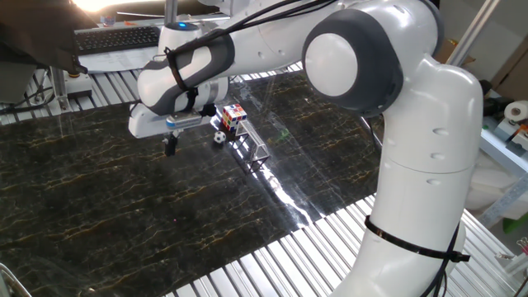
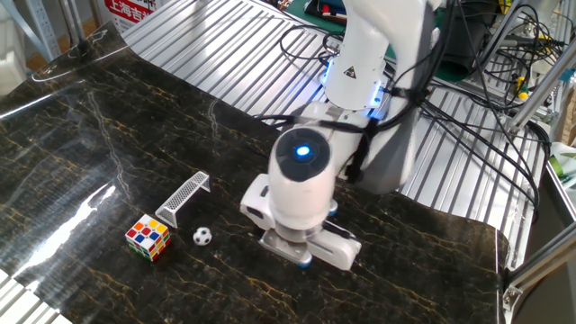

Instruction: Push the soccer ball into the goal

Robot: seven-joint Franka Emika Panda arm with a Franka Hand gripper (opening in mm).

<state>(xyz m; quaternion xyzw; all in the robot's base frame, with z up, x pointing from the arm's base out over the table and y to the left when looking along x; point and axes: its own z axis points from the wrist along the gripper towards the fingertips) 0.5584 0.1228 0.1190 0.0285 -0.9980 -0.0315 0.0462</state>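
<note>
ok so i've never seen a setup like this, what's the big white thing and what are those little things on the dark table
The big white thing is a robot arm, filmed by two fixed cameras looking at the table from different sides. At its tip is a small two-finger gripper, hanging above the dark marbled table and holding nothing; whether its fingers are open is hard to tell. On the table lie a tiny soccer ball, a miniature silvery goal and a multicoloured puzzle cube. The ball sits close to the cube, just off the goal's near end, not inside it.
</note>
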